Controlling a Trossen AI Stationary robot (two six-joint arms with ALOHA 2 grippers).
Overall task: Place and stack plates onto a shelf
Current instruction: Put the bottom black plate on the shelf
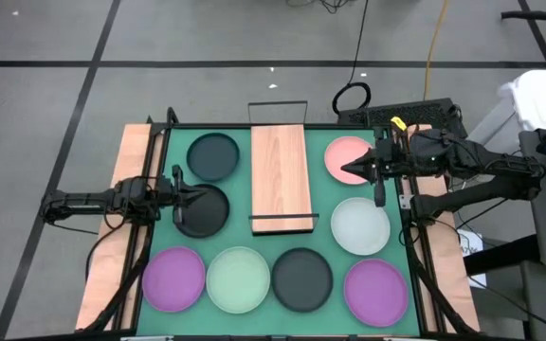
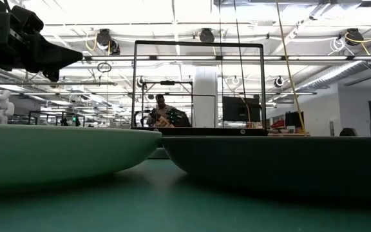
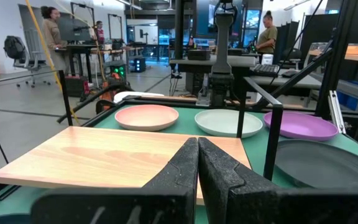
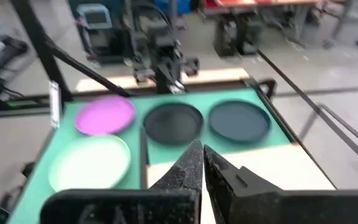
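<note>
The light wood shelf [image 1: 281,177] stands mid-table on black wire ends. Eight plates lie flat on the green mat around it: two dark grey [image 1: 213,156] [image 1: 202,210] to its left, pink [image 1: 351,159] and pale [image 1: 360,225] to its right, and purple [image 1: 173,278], mint [image 1: 239,278], dark grey [image 1: 301,278] and purple [image 1: 375,291] along the near edge. My left gripper [image 1: 186,189] [image 3: 198,143] is shut, above the left rim of the nearer dark grey plate, pointing at the shelf. My right gripper [image 1: 360,170] [image 4: 202,149] is shut, above the pink plate, also pointing at the shelf.
Wooden side rails [image 1: 131,189] and a black frame border the mat. The shelf's wire end frame [image 2: 198,87] rises above the board. Cables and a keyboard [image 1: 396,114] lie beyond the far edge. People stand in the room beyond [image 3: 269,31].
</note>
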